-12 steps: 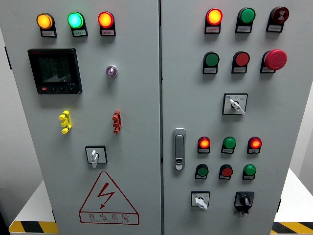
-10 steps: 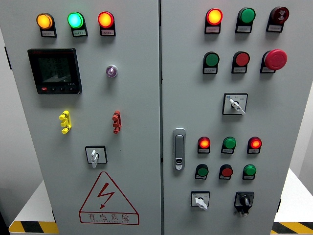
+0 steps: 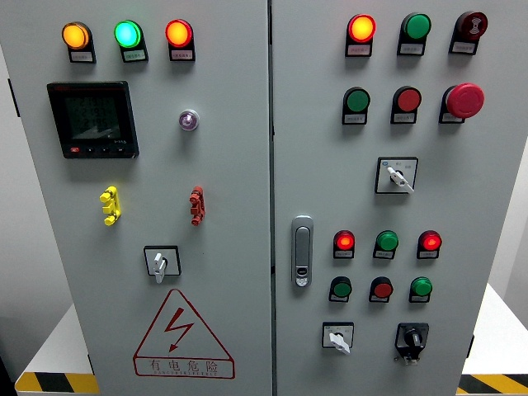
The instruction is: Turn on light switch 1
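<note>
A grey control cabinet [image 3: 247, 165] fills the view; neither hand shows, so their state cannot be told. Which control is light switch 1 is unclear; a white rotary switch [image 3: 161, 262] sits below-left of the door handle [image 3: 302, 252], its lever pointing down, so neither arm can be judged nearer.

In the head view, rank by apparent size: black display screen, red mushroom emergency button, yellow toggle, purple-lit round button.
1. Black display screen
2. Red mushroom emergency button
3. Yellow toggle
4. Purple-lit round button, close to the toggle

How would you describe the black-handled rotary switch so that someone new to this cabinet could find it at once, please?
Take the cabinet's right door, the one with the silver latch handle. At its bottom edge two rotary switches sit side by side. The black-handled rotary switch is the right one; its neighbour has a white handle.
</note>
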`<state>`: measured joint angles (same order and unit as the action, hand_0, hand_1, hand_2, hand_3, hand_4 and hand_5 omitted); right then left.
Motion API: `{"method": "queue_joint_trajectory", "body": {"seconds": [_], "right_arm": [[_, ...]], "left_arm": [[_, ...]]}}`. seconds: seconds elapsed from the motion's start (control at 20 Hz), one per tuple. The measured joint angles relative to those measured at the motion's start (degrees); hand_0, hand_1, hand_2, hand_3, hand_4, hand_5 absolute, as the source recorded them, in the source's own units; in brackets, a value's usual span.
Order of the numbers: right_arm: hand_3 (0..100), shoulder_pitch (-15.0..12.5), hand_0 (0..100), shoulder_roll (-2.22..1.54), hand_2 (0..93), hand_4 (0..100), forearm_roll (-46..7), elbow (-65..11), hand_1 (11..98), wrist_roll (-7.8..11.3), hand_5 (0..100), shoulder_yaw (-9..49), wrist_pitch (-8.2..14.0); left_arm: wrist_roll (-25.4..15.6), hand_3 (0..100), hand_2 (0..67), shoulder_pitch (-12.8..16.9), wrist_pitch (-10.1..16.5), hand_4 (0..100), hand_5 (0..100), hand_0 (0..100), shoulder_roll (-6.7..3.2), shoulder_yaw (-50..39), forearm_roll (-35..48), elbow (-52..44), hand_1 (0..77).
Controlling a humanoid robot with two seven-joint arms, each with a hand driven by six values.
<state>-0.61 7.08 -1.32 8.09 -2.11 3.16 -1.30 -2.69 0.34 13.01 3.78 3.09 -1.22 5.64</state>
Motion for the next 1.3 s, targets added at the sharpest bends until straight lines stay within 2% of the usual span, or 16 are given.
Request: {"method": "queue_joint_trajectory", "body": {"seconds": [0.35,0.5,0.85,1.05,1.3], "right_arm": [[20,0.0,0,0.02,0.0,19,0.0,0.0,19.5,0.0,11,0.0,0.0],[20,0.0,0,0.01,0.0,19,0.0,0.0,19.7,0.0,11,0.0,0.0],[20,0.0,0,0.02,0.0,19,0.0,0.0,19.7,0.0,11,0.0,0.0],[20,0.0,0,-0.01,0.0,19,0.0,0.0,19.6,0.0,11,0.0,0.0],[20,0.0,0,0.04,0.0,19,0.0,0.0,19.7,0.0,11,0.0,0.0]], "left_arm": [[0.1,0,0.0,0.0,0.0,0,0,0,0.24,-1.4,2.0,0.1,0.0],[0.2,0,0.0,0.1,0.0,0,0,0,0.31,-8.2,8.3,0.3,0.0],[0.8,0,0.0,2.0,-0.2,0,0,0,0.32,-37.0,38.7,0.5,0.0],[1.2,0,0.0,2.2,-0.1,0,0,0,0.62,-52.3,52.1,1.2,0.0],[0.8,0,0.0,2.4,0.0,0,0,0,1.07,-75.5,75.3,3.8,0.0]]}}
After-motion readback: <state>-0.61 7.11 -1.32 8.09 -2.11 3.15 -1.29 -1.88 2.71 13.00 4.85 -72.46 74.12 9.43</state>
